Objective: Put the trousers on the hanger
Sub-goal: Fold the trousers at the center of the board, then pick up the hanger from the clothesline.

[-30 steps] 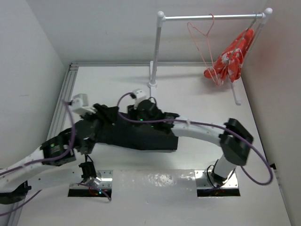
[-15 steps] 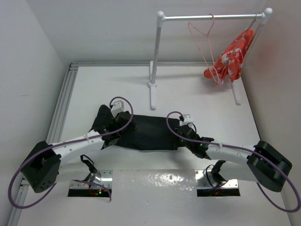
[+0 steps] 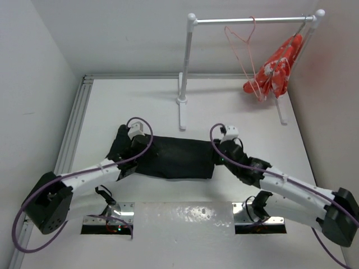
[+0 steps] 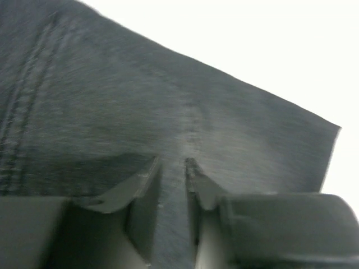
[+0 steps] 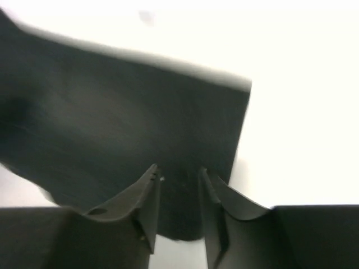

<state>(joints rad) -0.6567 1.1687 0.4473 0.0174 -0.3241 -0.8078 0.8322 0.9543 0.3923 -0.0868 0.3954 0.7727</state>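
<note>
Across the tabletop (image 3: 140, 106): cloth lying flat

Found the long black fabric trousers (image 3: 174, 157) already in a flat matte rectangle, stitched seams showing. Held left gripper (image 4: 174, 168) and right gripper (image 5: 178, 176) at opposite ends, narrowly parted over cloth; pinching nothing. Left the thin pale-pink wire hanger (image 3: 242, 42) on its rail (image 3: 252, 21), well apart; hanging not yet begun.

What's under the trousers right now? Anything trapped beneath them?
Only the white table shows around the trousers, which lie flat on it. Left hand and right hand are parted above their ends. Anything beneath the fabric is covered.
</note>
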